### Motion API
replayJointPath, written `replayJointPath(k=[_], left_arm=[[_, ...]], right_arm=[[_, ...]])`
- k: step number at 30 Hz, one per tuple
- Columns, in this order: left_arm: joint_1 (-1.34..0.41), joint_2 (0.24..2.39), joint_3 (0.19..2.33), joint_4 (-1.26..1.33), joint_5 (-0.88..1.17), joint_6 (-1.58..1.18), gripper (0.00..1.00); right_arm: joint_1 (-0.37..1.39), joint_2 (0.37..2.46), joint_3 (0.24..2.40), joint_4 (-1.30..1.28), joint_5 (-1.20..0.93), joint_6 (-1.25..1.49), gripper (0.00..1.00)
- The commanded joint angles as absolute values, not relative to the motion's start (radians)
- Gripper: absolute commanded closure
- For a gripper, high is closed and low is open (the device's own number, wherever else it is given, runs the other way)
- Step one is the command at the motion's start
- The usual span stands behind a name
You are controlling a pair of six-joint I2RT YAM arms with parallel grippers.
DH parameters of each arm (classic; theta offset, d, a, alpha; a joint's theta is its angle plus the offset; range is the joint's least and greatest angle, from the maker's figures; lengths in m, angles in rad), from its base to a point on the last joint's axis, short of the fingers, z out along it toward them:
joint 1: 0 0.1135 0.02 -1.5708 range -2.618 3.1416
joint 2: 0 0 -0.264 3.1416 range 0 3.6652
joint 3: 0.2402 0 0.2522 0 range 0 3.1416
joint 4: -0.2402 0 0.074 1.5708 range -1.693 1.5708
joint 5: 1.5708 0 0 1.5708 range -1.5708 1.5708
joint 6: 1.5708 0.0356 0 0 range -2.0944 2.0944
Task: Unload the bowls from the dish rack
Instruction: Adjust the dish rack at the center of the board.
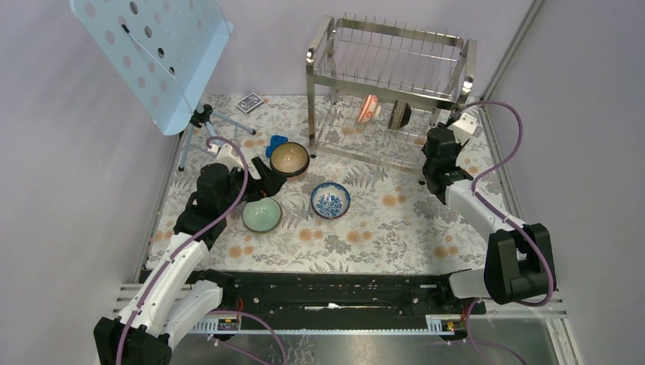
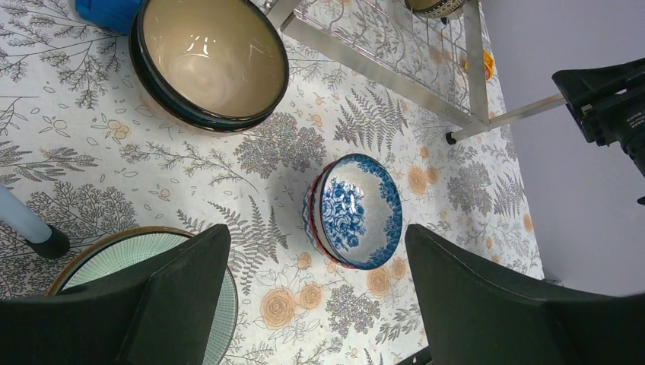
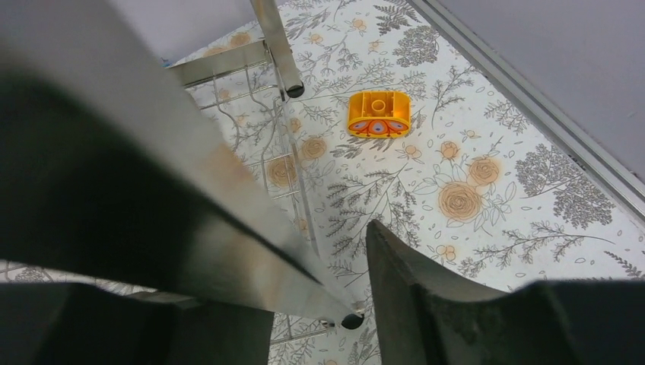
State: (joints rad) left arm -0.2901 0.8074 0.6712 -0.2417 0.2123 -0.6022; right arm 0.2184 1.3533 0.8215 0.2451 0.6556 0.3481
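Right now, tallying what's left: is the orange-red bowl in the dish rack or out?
In. The orange-red bowl stands on edge in the dish rack, lower tier, beside a dark bowl.

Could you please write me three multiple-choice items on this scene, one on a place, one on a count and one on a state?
1. Where in the rack is the orange-red bowl?
A. Top tier
B. Lower tier
C. Hanging from a leg

2. How many bowls stand on the table?
A. One
B. Three
C. Five

3. The left gripper is:
A. open and empty
B. shut on a bowl
C. shut on a block

Answers:
1 B: it leans among the lower wires, beside a dark bowl.
2 B: the brown bowl, green bowl and blue bowl are out on the cloth.
3 A: its fingers stand wide apart with nothing gripped between them.
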Motion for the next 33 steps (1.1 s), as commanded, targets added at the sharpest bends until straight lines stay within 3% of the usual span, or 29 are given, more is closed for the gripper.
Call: replayJointPath(k=[1, 10, 20, 28, 33], left_arm=[[-0.294, 0.81, 0.667, -0.202, 0.192, -0.586, 0.11], [-0.295, 0.807, 0.66, -0.204, 0.191, -0.592, 0.11], [-0.301, 0.798, 0.655, -0.209, 0.188, -0.592, 0.11], [-0.311, 0.789, 0.656, -0.216, 0.179, -0.588, 0.11], [-0.313, 0.785, 0.655, -0.213, 0.179, -0.591, 0.11]], right_arm=[[0.174, 1.371, 0.87, 0.245, 0.662, 0.355, 0.54], [0.121, 1.341, 0.851, 0.206, 0.693, 0.368, 0.74], [0.029, 1.296, 0.853, 0.139, 0.727, 0.392, 0.73], [0.005, 1.283, 0.86, 0.107, 0.733, 0.41, 0.61], [0.006, 1.237, 0.867, 0.059, 0.62, 0.403, 0.32]])
